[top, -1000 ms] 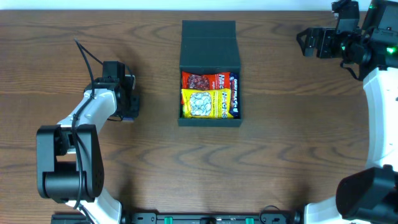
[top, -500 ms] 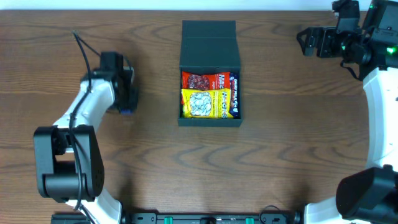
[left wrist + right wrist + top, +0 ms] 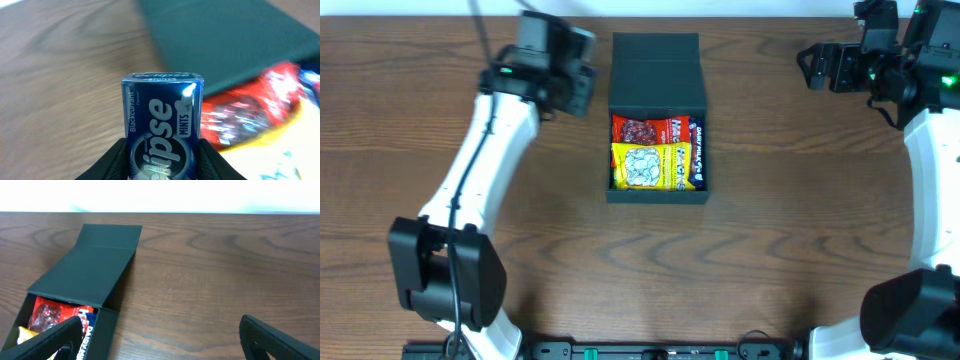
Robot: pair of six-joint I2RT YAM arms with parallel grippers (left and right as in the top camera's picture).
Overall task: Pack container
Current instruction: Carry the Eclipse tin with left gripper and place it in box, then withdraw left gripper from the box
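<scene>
The dark teal container (image 3: 657, 197) lies open mid-table, its lid (image 3: 656, 68) flipped back flat. Inside it are a red packet (image 3: 648, 130), a yellow packet (image 3: 648, 167) and a blue bar (image 3: 698, 150) along the right wall. My left gripper (image 3: 576, 86) hovers just left of the lid, shut on a blue Eclipse mints box (image 3: 162, 122). The left wrist view shows the box upright between the fingers (image 3: 111, 162), with the lid (image 3: 225, 40) and packets (image 3: 250, 110) blurred behind. My right gripper (image 3: 813, 68) stands open at the far right, nothing in it.
Bare brown wood table (image 3: 770, 250) surrounds the container. In the right wrist view the container (image 3: 82, 275) is at lower left, and the open fingers (image 3: 280, 340) frame bare table. The table's far edge (image 3: 200, 213) runs behind.
The left arm has swung from the table's left side up and right to beside the container's lid, carrying the mints box. The right arm has not moved.
</scene>
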